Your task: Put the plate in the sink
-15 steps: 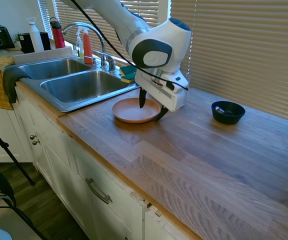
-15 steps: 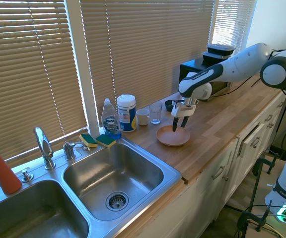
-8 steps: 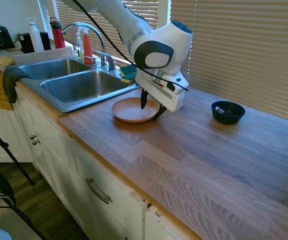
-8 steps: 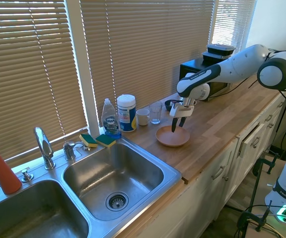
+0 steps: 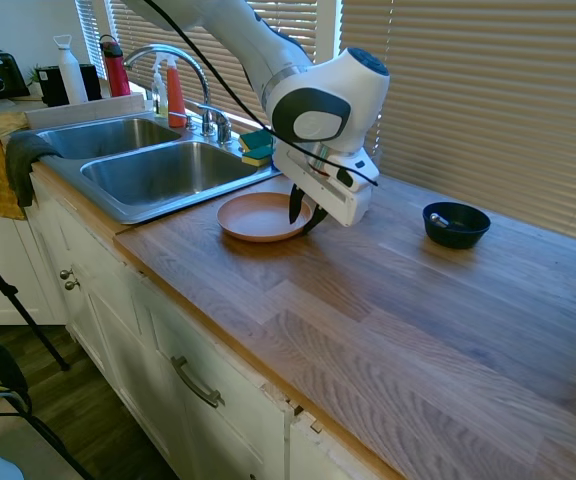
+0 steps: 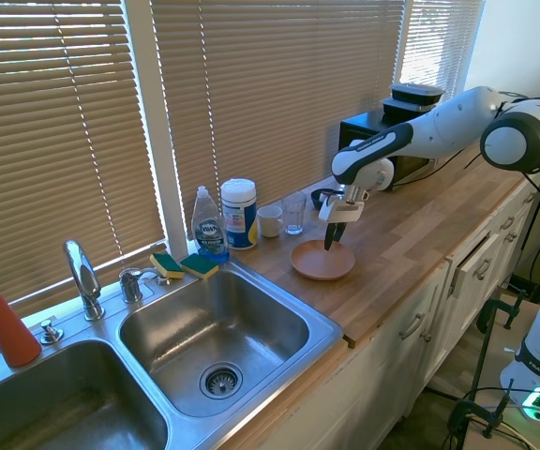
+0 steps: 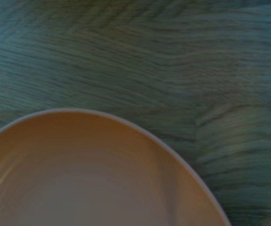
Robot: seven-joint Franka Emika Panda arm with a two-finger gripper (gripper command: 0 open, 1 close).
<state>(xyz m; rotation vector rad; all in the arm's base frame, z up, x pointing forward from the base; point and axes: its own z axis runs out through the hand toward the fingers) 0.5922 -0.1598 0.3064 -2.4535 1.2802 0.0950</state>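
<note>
Since a second ago the plate [image 5: 263,216] has slid along the bench toward the sink [image 5: 158,170], gripper [image 5: 304,213] with it — fingers still apart, closing on the plate's rim on the side away from the sink. Plate rests near the sink's edge. Farther along the bench sits a dark bowl [image 5: 455,224].

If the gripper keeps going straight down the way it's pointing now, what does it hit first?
Most likely the plate: the gripper points down at its rim on the side away from the sink. Depth is unclear, so it may already be touching.
</note>
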